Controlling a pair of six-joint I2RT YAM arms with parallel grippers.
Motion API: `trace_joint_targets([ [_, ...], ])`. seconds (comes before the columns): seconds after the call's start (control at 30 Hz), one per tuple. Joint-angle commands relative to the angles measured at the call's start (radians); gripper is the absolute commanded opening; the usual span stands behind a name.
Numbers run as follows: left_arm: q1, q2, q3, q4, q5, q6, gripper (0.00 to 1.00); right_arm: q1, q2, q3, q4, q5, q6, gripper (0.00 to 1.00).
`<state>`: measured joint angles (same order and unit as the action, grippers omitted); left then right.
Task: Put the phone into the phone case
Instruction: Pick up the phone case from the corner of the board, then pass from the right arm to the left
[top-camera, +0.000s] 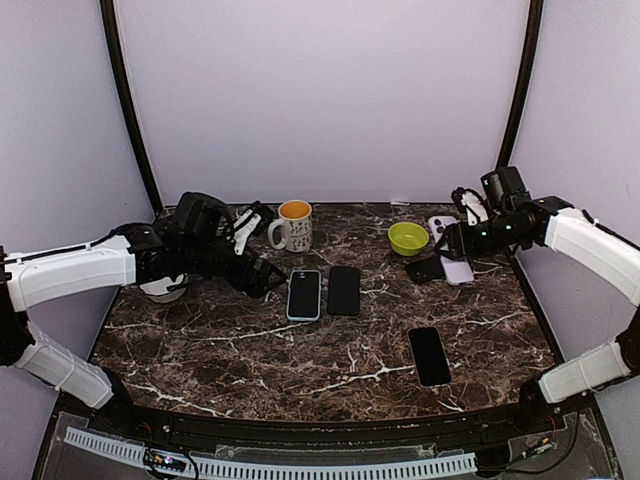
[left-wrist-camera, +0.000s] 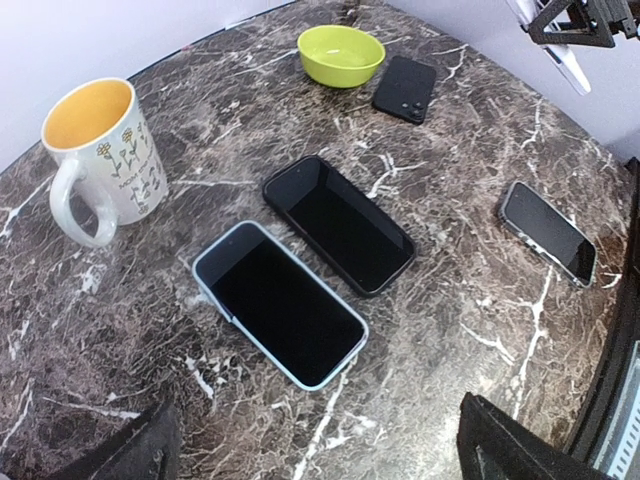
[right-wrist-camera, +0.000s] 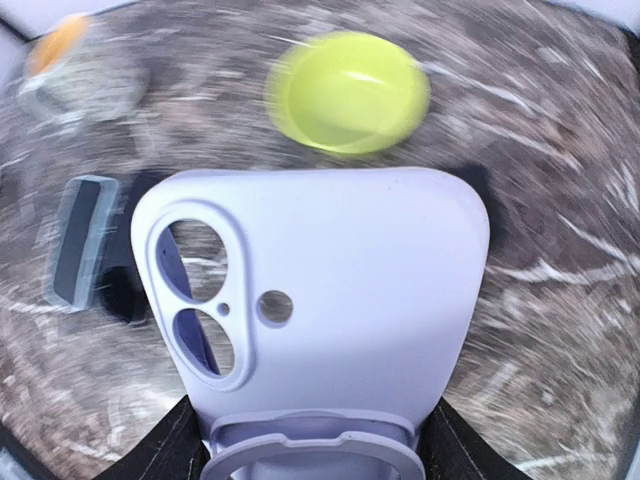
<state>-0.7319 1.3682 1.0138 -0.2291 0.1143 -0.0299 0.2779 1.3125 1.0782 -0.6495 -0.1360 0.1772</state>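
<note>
**Step in hand: taking up the case.** The right gripper (right-wrist-camera: 310, 450) is closed partway on the lilac case (right-wrist-camera: 320, 290). One finger presses each long side about midway along its length. We see the case's back turned to the wrist camera. The case hangs clear of the table (top-camera: 200, 350), above its far right corner, near the bowl (top-camera: 408, 238) and a black slab (top-camera: 425, 268) lying flat there.

**Task's thing.** We take the phone (top-camera: 430, 355) with the bare, silvery rim to be the one meant. It lies face up toward the near right corner, well apart from the case and untouched.

**Next move, as we judge it.** The case must be brought to the phone, or laid down open side up to receive it. Either way the hollow side has to face the phone's back, with the camera ends matched.

**Left gripper** (left-wrist-camera: 320, 445). Its jaws stand wide and hold nothing. It hovers left of the table's middle, beside a blue-cased phone (top-camera: 303, 295), which lies just beside a black phone (top-camera: 343, 290). A mug (top-camera: 290, 225) stands by the far edge.
</note>
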Motion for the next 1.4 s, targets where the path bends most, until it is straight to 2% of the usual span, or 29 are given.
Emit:
trace_joint_targets([
  [0.0, 0.004, -0.114, -0.070, 0.141, 0.109, 0.053, 0.99, 0.178, -0.048, 0.068, 0.063, -0.078, 0.006, 0.37],
  [0.2, 0.003, -0.242, -0.118, 0.275, 0.208, 0.140, 0.94, 0.455, -0.007, 0.152, 0.168, -0.220, -0.051, 0.36],
  [0.4, -0.010, -0.268, -0.083, 0.317, 0.226, 0.312, 0.84, 0.619, 0.080, 0.238, 0.192, -0.437, -0.144, 0.39],
  [0.47, -0.046, -0.260, -0.072, 0.313, 0.223, 0.411, 0.83, 0.657, 0.112, 0.273, 0.161, -0.505, -0.169, 0.38],
  [0.57, -0.144, -0.272, -0.103, 0.324, 0.180, 0.674, 0.83, 0.694, 0.135, 0.293, 0.147, -0.579, -0.201, 0.37],
  [0.67, -0.258, -0.312, -0.174, 0.394, 0.158, 0.909, 0.84, 0.727, 0.165, 0.323, 0.101, -0.573, -0.219, 0.36],
  [0.77, -0.276, -0.363, -0.222, 0.466, 0.169, 0.935, 0.84, 0.758, 0.195, 0.345, 0.062, -0.567, -0.239, 0.36],
  [0.87, -0.288, -0.373, -0.221, 0.437, 0.186, 0.952, 0.82, 0.781, 0.228, 0.366, 0.042, -0.572, -0.251, 0.36],
  [1.0, -0.317, -0.360, -0.200, 0.378, 0.190, 0.953, 0.67, 0.790, 0.264, 0.401, 0.023, -0.587, -0.270, 0.36],
  [1.07, -0.322, -0.362, -0.194, 0.360, 0.198, 0.941, 0.52, 0.791, 0.273, 0.413, 0.015, -0.593, -0.277, 0.36],
  [1.1, -0.323, -0.366, -0.193, 0.350, 0.200, 0.937, 0.36, 0.791, 0.276, 0.414, 0.016, -0.597, -0.278, 0.36],
  [1.13, -0.325, -0.372, -0.193, 0.346, 0.201, 0.924, 0.30, 0.791, 0.275, 0.414, 0.016, -0.598, -0.281, 0.36],
  [1.2, -0.325, -0.384, -0.193, 0.321, 0.210, 0.900, 0.05, 0.791, 0.273, 0.408, 0.019, -0.595, -0.283, 0.36],
  [1.23, -0.325, -0.388, -0.193, 0.317, 0.220, 0.888, 0.02, 0.790, 0.270, 0.404, 0.020, -0.584, -0.283, 0.38],
  [1.27, -0.325, -0.398, -0.191, 0.307, 0.222, 0.854, 0.00, 0.789, 0.267, 0.398, 0.021, -0.561, -0.282, 0.47],
  [1.37, -0.325, -0.406, -0.169, 0.255, 0.163, 0.764, 0.00, 0.785, 0.230, 0.371, 0.029, -0.420, -0.266, 0.89],
])
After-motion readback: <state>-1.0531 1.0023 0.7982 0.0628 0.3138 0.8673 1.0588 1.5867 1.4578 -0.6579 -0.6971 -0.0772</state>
